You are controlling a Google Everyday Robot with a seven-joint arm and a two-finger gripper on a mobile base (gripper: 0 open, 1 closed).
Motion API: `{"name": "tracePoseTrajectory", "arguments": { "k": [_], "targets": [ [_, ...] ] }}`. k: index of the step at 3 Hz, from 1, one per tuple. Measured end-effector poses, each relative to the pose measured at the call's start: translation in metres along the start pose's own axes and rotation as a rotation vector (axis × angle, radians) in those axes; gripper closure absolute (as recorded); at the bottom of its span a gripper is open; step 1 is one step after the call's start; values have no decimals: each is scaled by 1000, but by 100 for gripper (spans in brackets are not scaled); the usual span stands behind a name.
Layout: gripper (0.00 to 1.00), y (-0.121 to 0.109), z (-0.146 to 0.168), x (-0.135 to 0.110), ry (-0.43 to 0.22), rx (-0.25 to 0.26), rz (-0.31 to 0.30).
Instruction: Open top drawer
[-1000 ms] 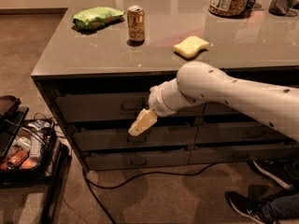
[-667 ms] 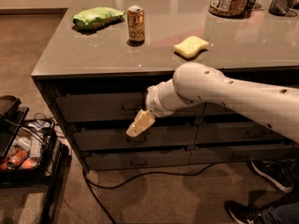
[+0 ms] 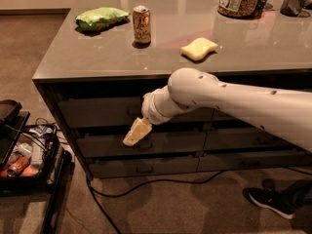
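The gripper [image 3: 132, 136], a pale wedge at the end of the white arm [image 3: 234, 104], hangs at the centre of the frame, pointing down and to the left. Whether it is apart or together cannot be told from this view, but it holds nothing. Its tip lies in front of the second drawer [image 3: 97, 145], the shallower front one row down, and I cannot tell whether it touches that panel.

Against the pictures from a second ago, the gripper and the bulky arm joint behind it have slid a little to the left and a touch lower, while the cabinet and the things on it have not moved. That shift brings the wrist roughly beside the dark pull handle [image 3: 133, 112] of the top drawer [image 3: 90, 112]. This drawer is the tall front just under the countertop [image 3: 87, 62], left of centre, and it looks fully closed. The gripper's tip, though, sits below the handle, not on it. The task therefore seems to be in its approach stage: the sideways line-up looks close, and the tip probably needs to rise onto the pull before any drawing back.

On the countertop stand a drink can [image 3: 142, 25], a green snack bag [image 3: 101, 18] and a yellow sponge [image 3: 199, 48], all well apart from the arm.
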State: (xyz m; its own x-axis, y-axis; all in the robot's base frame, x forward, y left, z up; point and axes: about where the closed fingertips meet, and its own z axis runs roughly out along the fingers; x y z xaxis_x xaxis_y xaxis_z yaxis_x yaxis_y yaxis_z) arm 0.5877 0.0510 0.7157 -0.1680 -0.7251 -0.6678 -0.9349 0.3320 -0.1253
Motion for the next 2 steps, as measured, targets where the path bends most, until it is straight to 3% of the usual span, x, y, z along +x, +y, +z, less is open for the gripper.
{"name": "tracePoseTrajectory", "arguments": {
  "k": [1,2],
  "targets": [
    [0,-5,0,7,-56,-20,43],
    [0,-5,0,7,-56,-20,43]
  ]
}}
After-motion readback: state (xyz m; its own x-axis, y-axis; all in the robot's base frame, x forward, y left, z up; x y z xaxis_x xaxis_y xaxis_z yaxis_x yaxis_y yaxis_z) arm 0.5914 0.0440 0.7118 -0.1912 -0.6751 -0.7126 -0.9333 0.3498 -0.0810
